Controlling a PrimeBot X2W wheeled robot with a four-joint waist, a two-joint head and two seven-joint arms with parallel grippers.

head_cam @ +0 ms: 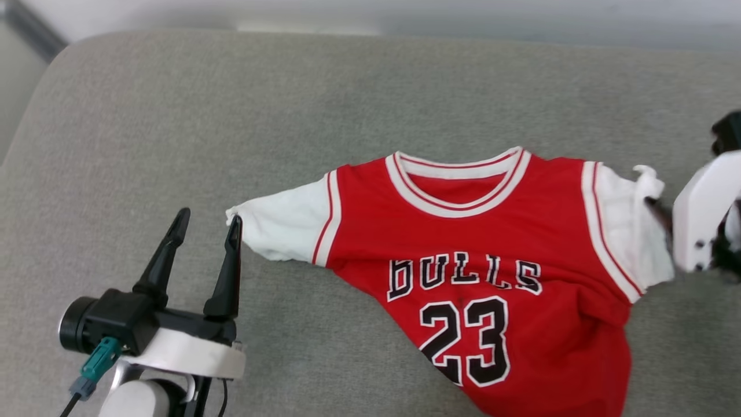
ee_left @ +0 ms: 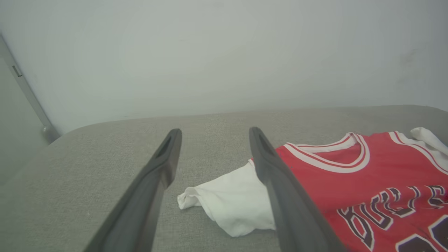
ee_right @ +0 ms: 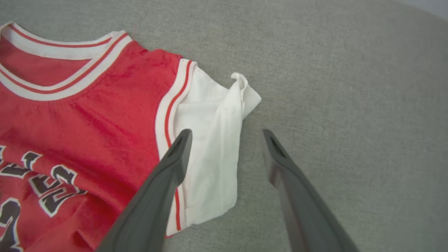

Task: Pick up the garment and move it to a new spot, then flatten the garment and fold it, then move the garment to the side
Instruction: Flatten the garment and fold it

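The left gripper holds its two dark fingers spread apart above the grey cushion. Past them the red shirt lies front up, its white sleeve crumpled between the fingers. A pale wall rises behind.

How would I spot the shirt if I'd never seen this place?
Look at the big grey cushion; the garment lies front up on it. Its red cloth, white short sleeves and black BULLS 23 lettering set it apart from the dark-fingered left gripper and right gripper beside its sleeves.
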